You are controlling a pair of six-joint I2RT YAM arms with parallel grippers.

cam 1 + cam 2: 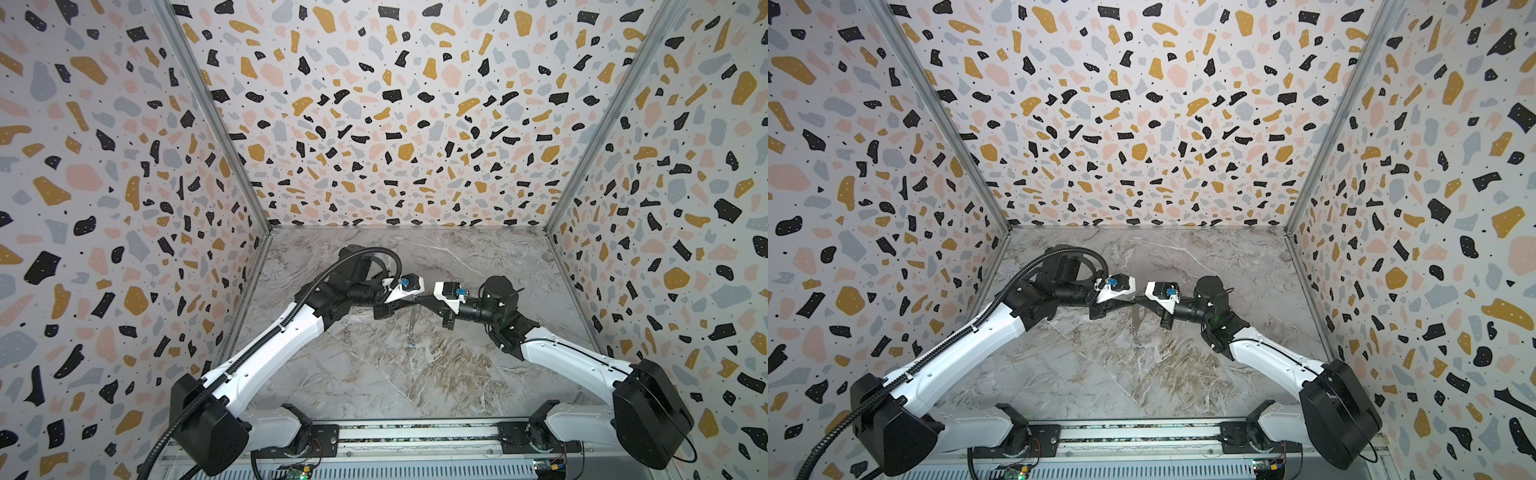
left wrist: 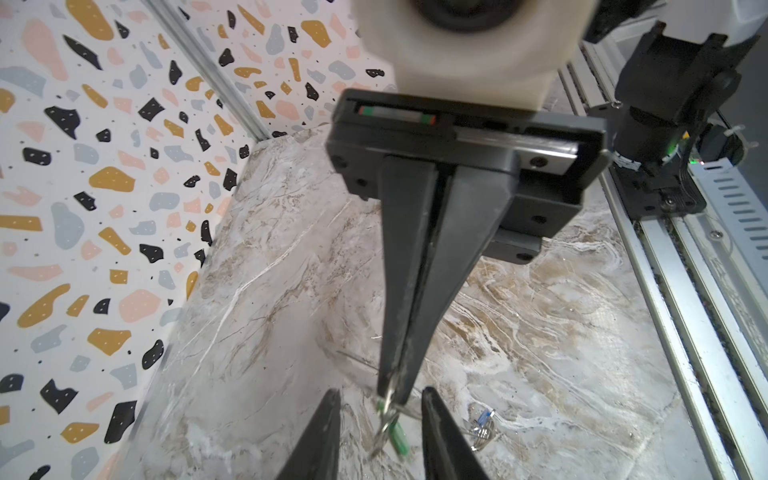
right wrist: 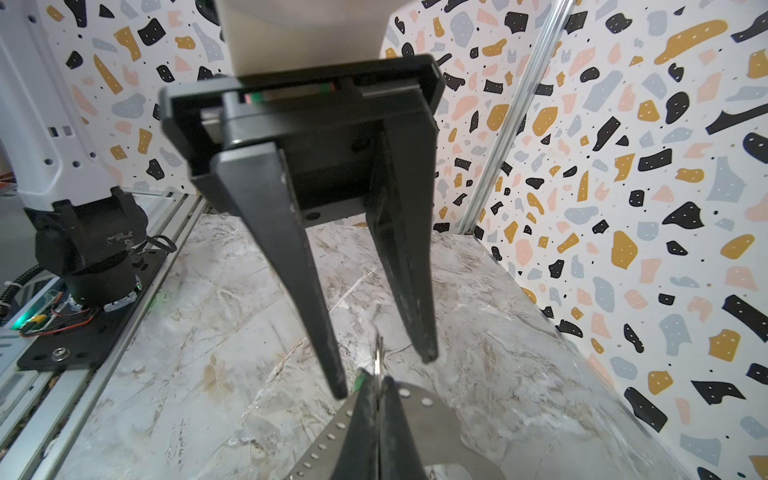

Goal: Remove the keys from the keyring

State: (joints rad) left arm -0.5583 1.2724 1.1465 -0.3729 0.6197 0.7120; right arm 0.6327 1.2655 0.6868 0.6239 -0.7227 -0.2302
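Right wrist view gives the clearest reading: the right end effector (image 3: 376,376) is closed tight, its tips pinching a thin wire ring (image 3: 377,357) at a corner of the keyring (image 3: 440,424), whose flat, hole-edged plate spreads out just beneath those tips. That pinch appears meant to carry the whole assembly clear of the counter (image 2: 249,332) and to hold the ring steady, so that the other arm has a fixed thing to work against. The left end effector (image 2: 381,391) faces it tip to tip, partly open and holding nothing, with its two fingers (image 3: 332,365) standing either side of the pinched ring rather than on it. This looks like a stance for taking a fresh hold or for letting a piece go. The green key (image 2: 398,434) hangs directly under the right end effector's tips, between and just below the left end effector's open fingers, close enough to be the likely next thing gripped. The blue key (image 2: 484,417) sits with a few loose wire rings at the keyring's lower end, below both end effectors and off to one side of the left one. Whether it rests on the counter cannot be told. Both keys appear to remain attached.
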